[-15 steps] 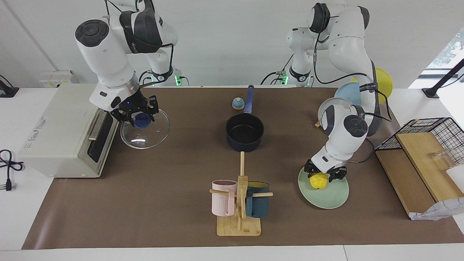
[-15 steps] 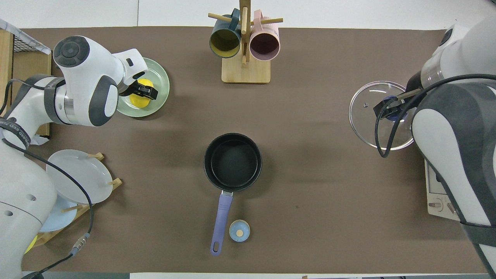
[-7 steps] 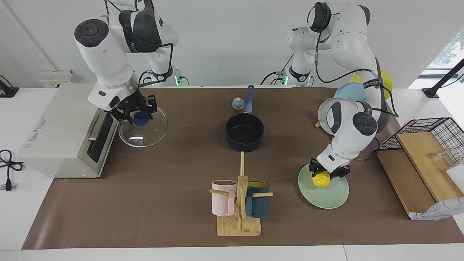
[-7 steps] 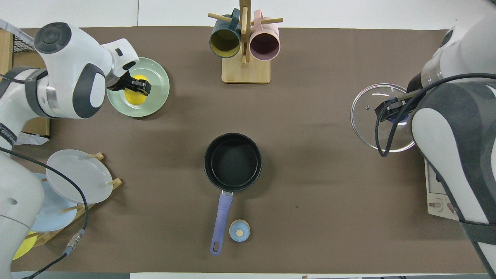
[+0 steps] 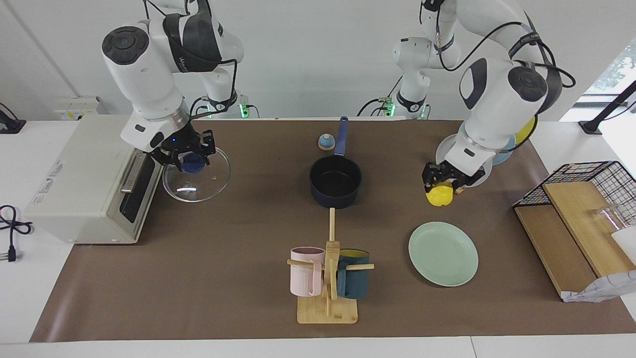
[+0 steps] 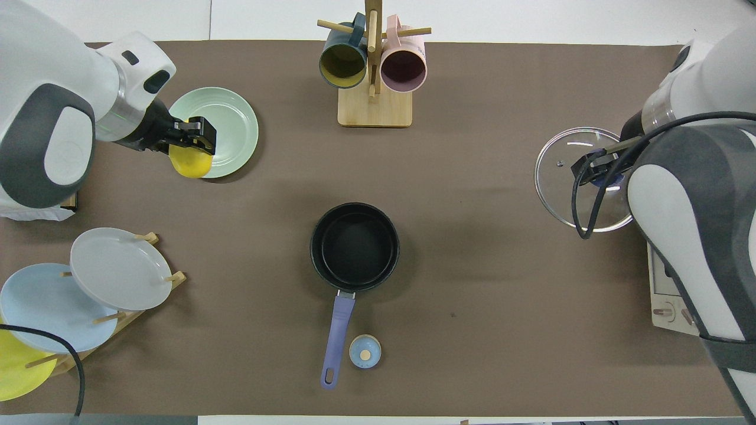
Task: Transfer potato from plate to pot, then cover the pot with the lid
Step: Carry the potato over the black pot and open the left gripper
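My left gripper [image 5: 440, 185] [image 6: 190, 143] is shut on the yellow potato [image 5: 439, 196] [image 6: 190, 163] and holds it in the air over the mat beside the mint-green plate [image 5: 443, 253] [image 6: 227, 121], which is bare. The navy pot [image 5: 335, 181] [image 6: 354, 246] stands open at the table's middle, its long blue handle [image 6: 336, 339] pointing toward the robots. My right gripper [image 5: 187, 155] [image 6: 598, 171] is shut on the blue knob of the glass lid [image 5: 197, 175] [image 6: 576, 177], which it holds high above the table next to the oven.
A white oven [image 5: 87, 179] stands at the right arm's end. A wooden mug rack [image 5: 329, 278] with a pink and a teal mug stands farther from the robots than the pot. A small bell [image 5: 325, 142] sits by the pot handle. A plate rack [image 6: 88, 283] and wire basket [image 5: 581, 189] stand at the left arm's end.
My left gripper has lifted the potato off the plate and carried it up and toward the robots. My right gripper has held the lid still.
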Action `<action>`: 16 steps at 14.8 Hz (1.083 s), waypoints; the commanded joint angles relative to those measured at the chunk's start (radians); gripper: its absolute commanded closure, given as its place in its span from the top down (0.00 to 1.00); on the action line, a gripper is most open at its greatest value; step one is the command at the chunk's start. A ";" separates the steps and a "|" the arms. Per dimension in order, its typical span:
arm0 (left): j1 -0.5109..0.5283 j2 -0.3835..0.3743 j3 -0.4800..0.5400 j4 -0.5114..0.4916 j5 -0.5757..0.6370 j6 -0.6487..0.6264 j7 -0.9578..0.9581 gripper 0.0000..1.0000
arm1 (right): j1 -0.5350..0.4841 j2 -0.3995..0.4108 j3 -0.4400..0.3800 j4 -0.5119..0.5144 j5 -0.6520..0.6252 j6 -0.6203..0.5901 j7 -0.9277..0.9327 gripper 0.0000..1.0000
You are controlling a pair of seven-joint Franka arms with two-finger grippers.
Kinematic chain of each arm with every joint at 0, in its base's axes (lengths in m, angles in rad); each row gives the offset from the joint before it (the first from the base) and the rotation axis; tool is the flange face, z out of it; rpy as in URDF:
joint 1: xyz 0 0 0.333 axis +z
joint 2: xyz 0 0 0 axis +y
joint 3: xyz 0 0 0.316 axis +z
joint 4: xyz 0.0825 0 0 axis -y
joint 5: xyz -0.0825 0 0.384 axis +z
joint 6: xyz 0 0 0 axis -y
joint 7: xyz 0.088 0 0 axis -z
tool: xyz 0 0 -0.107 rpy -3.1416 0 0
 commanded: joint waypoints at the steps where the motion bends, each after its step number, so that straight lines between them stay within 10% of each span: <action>1: -0.120 -0.185 0.013 -0.277 -0.029 0.087 -0.156 0.00 | -0.006 -0.004 0.008 0.004 -0.014 -0.011 0.021 0.00; 5: -0.319 -0.254 0.013 -0.471 -0.029 0.307 -0.396 0.00 | -0.007 -0.004 0.008 0.004 -0.012 -0.011 0.021 0.00; 16: -0.508 -0.047 0.017 -0.543 0.041 0.589 -0.582 0.00 | -0.006 -0.004 0.008 0.004 -0.009 -0.011 0.023 0.00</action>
